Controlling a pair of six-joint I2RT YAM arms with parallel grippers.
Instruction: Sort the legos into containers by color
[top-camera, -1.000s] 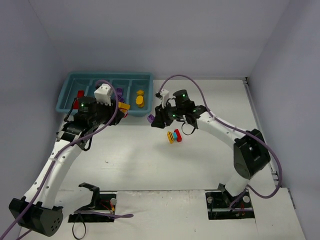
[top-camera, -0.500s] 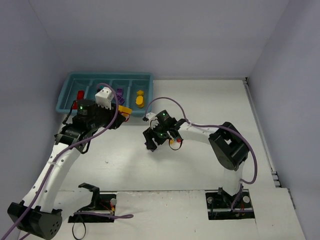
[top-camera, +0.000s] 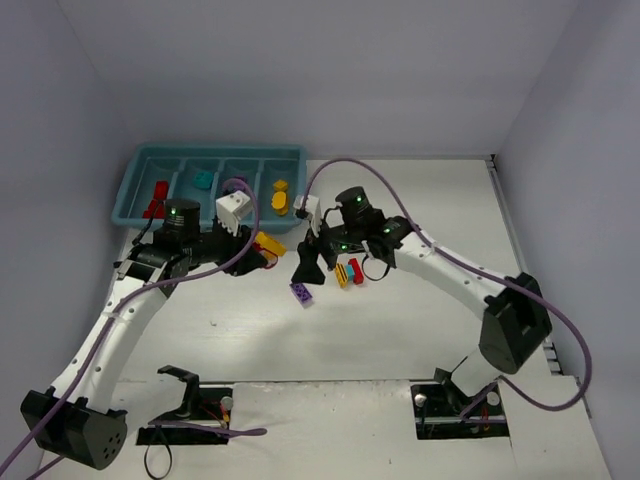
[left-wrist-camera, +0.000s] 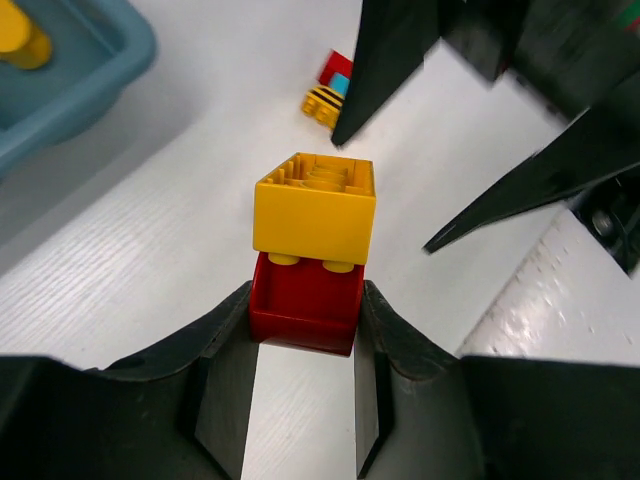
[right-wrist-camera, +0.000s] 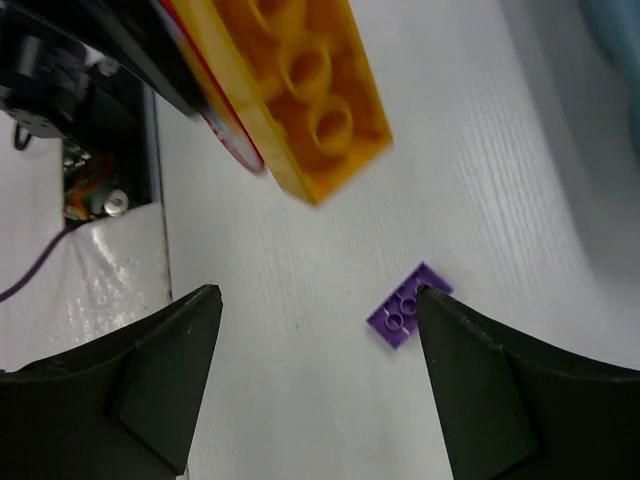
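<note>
My left gripper (top-camera: 258, 250) is shut on a red lego (left-wrist-camera: 305, 300) that carries a yellow lego (left-wrist-camera: 315, 210) stacked on it, held well above the table. My right gripper (top-camera: 315, 260) stands open beside that stack, jaws wide (right-wrist-camera: 317, 295), nothing between them. A flat purple lego (top-camera: 301, 294) lies on the table below it (right-wrist-camera: 408, 308), by the right finger. A small yellow, teal and red stack (top-camera: 348, 272) sits nearby (left-wrist-camera: 330, 90). The teal tray of containers (top-camera: 215, 150) holds red (top-camera: 155, 197), teal (top-camera: 204, 179), purple (top-camera: 237, 185) and yellow (top-camera: 280, 195) legos in separate compartments.
The tray's near corner (left-wrist-camera: 120, 75) lies left of the held stack. The right arm's black fingers (left-wrist-camera: 560, 170) crowd the space just beyond the left gripper. White walls close the table at the back and sides.
The right gripper has opened and the purple lego it carried now lies on the table. The left arm has swung right with its red and yellow stack.
</note>
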